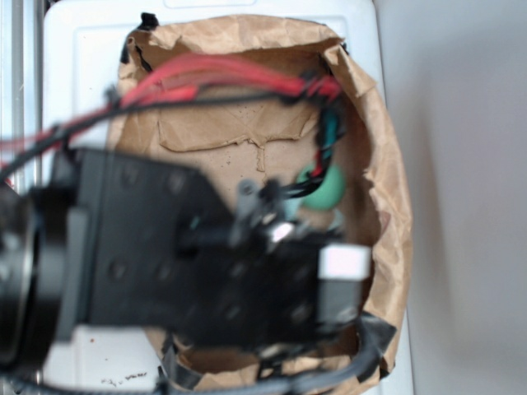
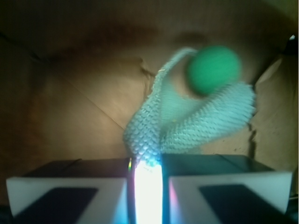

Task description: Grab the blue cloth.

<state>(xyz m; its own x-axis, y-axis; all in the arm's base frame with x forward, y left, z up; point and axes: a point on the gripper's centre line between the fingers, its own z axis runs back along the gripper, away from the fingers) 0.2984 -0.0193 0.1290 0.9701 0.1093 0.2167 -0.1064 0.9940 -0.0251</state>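
My gripper [image 2: 147,186] has its jaws pinched together on the near tip of the blue cloth [image 2: 187,121], which drapes toward the green ball [image 2: 212,69] near the right wall of the paper-lined box [image 1: 387,189]; the grasp looks made, so next I'd lift straight up.

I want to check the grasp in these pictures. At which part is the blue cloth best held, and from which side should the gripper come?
The near bunched corner of the blue cloth, approached from the camera side. There the fabric narrows into a fold thin enough to pinch, and the gripper already looks shut on it. The far, wide part wraps around the green ball, so gripping there would risk catching the ball.
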